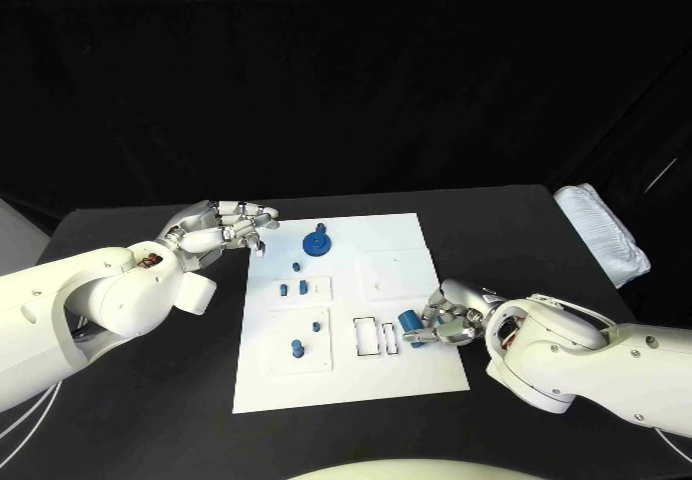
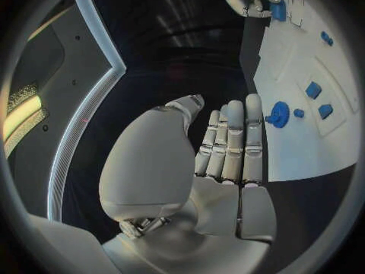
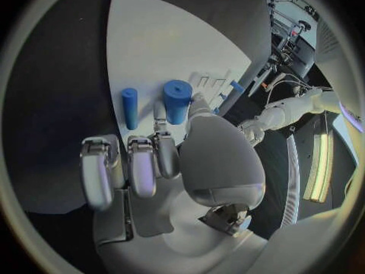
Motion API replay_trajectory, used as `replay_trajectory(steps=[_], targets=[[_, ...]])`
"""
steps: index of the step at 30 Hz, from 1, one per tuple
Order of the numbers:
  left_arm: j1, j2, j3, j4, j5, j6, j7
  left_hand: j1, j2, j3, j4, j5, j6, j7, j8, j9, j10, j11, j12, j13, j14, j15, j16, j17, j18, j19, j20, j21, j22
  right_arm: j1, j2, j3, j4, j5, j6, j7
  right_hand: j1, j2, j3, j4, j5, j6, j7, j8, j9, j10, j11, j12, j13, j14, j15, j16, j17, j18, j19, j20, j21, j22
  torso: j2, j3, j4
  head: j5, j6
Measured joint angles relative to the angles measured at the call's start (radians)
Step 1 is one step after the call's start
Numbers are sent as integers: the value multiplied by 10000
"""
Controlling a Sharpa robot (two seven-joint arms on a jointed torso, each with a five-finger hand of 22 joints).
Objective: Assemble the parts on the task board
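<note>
Blue part [image 1: 411, 321] in right robot hand [image 1: 450, 318].

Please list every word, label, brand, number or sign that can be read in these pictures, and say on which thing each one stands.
None: no view shows any readable text.
The task board is plain white, with only black outlined rectangles, which are not letters.
The blue parts, such as the round one, carry no marks.
Both hands, left hand and right hand, and the white arms show no legible brand or number.
</note>
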Motion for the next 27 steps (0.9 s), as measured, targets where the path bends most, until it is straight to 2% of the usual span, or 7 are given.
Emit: replay_trajectory(steps=[5, 8, 12, 15, 22, 27], targets=[[0, 0, 0, 0, 1, 12, -7, 0, 0, 0, 0, 0, 0, 0, 0, 0, 0, 0, 0, 0, 0, 0, 0, 0, 0, 0, 0, 0, 0, -22, 132, 24, -68, -44, -14, -101, 28, 27, -28, -28, 0, 29, -32, -2, 32, 0, 0, 0, -1, 0, 0, 0, -1, 0, 0, 0, 0, 0, -4, -7, 0, -6, -20], [0, -1, 0, 0, 1, 19, -9, 0, 0, 0, 0, 0, 0, 0, 0, 0, 0, 0, 0, 1, 0, 0, 0, 1, 0, 0, 0, 0, 0, -34, 169, 32, -93, -68, -22, -150, 311, 113, -21, -36, -1, 13, -56, 29, 53, 0, 0, 0, -1, 0, 0, 0, -1, 0, 0, 0, 49, -1, -10, -9, 1, 2, -28], [0, -5, 1, 0, 1, 25, -12, 0, 0, 0, 0, 0, 0, 0, 0, 0, 0, 0, 0, 8, 0, 0, 0, 9, 0, 0, 0, 0, 1, -41, 204, 39, -81, -82, -91, -156, 827, 158, 368, -85, -10, -75, -129, 3, 35, -1, 0, 0, -1, 0, 0, 39, -1, 1, 0, 0, 170, -1, -14, -9, 3, 22, -34], [0, -10, 1, 3, 1, 28, -16, 0, 0, 0, 0, 0, 0, 0, 0, 0, 0, 0, 0, 8, 0, 0, 0, 9, 0, 0, 0, 0, 1, -54, 210, 37, -39, -71, -230, -148, 1052, 282, 567, -106, -39, -81, -101, -9, -47, -1, 1, 0, -2, 0, 0, 39, -1, 0, 0, 0, 243, -2, -15, -9, 5, 38, -35], [0, -20, 1, 6, 2, 36, -21, 0, 0, 0, 0, 0, 0, 0, 0, 1, 0, 0, 0, 8, 0, 0, 0, 8, 0, 0, 0, 0, 1, -87, 86, 4, 124, 439, -758, -116, 1602, 279, 1028, -144, 7, -27, -123, 12, -58, 53, -53, -58, -2, 1, -73, 77, -2, 0, 1, -73, 242, -2, -30, -14, 5, 62, -33], [0, -22, 1, 4, 2, 41, -26, 0, 0, 1, 0, 0, 0, 0, 0, 1, 0, 0, 0, 8, 0, 0, 0, 7, 0, 0, 0, 0, 1, 83, -38, -13, 370, 1346, -1129, -34, 1736, 273, 1196, -167, 1, 6, -89, 13, -58, 53, -54, -59, -3, 1, -73, 77, -2, 0, 0, -73, 242, 6, -32, -19, 5, 61, -17]])
